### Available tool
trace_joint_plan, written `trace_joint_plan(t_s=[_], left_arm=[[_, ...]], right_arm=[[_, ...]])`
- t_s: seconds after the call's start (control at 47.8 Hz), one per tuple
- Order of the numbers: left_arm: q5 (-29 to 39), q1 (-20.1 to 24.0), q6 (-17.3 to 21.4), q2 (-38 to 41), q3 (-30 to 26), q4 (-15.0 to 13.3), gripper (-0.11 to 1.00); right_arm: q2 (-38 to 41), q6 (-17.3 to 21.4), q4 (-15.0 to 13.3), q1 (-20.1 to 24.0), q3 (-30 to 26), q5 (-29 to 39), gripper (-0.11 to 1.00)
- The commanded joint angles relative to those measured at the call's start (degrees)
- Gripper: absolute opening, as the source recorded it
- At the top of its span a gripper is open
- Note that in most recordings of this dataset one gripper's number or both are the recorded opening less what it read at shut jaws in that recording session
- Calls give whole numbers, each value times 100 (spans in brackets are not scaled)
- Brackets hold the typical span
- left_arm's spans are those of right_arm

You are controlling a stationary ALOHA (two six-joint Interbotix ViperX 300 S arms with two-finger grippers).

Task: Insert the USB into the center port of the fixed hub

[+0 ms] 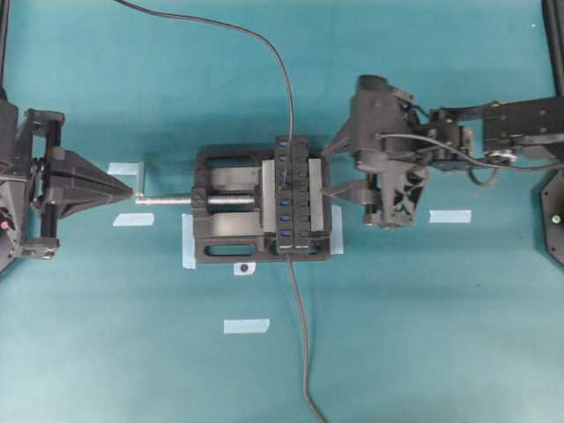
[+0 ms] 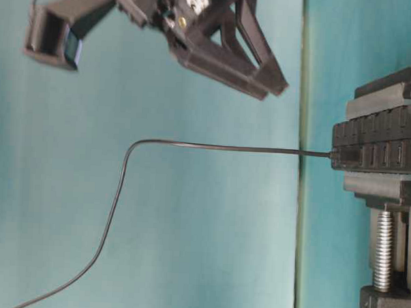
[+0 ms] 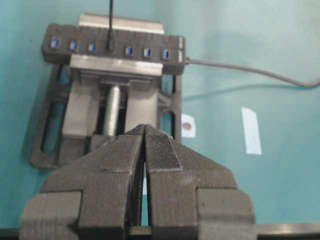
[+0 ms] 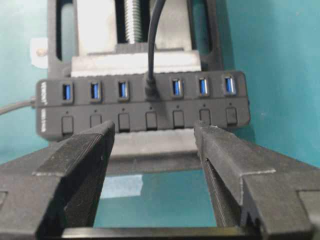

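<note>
The fixed hub (image 1: 293, 196) is a narrow black bar with blue-lined slots, clamped in the vise. The USB (image 1: 286, 176), a small black plug, sits in the hub's center port, and its thin cable (image 1: 264, 46) runs off toward the top edge. The plug also shows in the left wrist view (image 3: 110, 46), the right wrist view (image 4: 151, 90) and the table-level view (image 2: 345, 157). My right gripper (image 1: 329, 167) is open and empty just right of the hub, its fingers (image 4: 97, 145) apart before the button row. My left gripper (image 1: 129, 189) is shut and empty, far left of the vise.
The black vise (image 1: 225, 245) holds the hub, and its silver screw (image 1: 167, 200) points at my left gripper. The hub's own grey cable (image 1: 300, 335) runs toward the bottom edge. Several pale tape strips (image 1: 246, 325) lie on the teal table.
</note>
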Motion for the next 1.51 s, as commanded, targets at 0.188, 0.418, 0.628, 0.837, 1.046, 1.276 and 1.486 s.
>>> trace_joint_plan(t_s=[0.188, 0.418, 0.628, 0.837, 1.046, 1.276, 1.486], left_arm=[[-26, 0, 18, -18, -62, 9, 0], [-26, 0, 26, -53, -44, 9, 0], [-26, 0, 26, -62, -35, 18, 0], [-53, 0, 44, -62, -44, 18, 0], [-62, 0, 44, -70, -35, 9, 0], [-62, 0, 44, -62, -35, 9, 0], [-62, 0, 44, -62, -35, 9, 0]], right_arm=[[-422, 62, 9, 35, 185, -316, 71], [-721, 62, 9, 35, 466, -369, 71], [-1002, 62, 9, 44, 729, -765, 71], [-1178, 70, 9, 44, 949, -1011, 71], [-1222, 70, 9, 88, 1046, -1011, 71], [-1274, 70, 0, 97, 1107, -1037, 71], [-1362, 70, 9, 97, 1143, -1028, 71]])
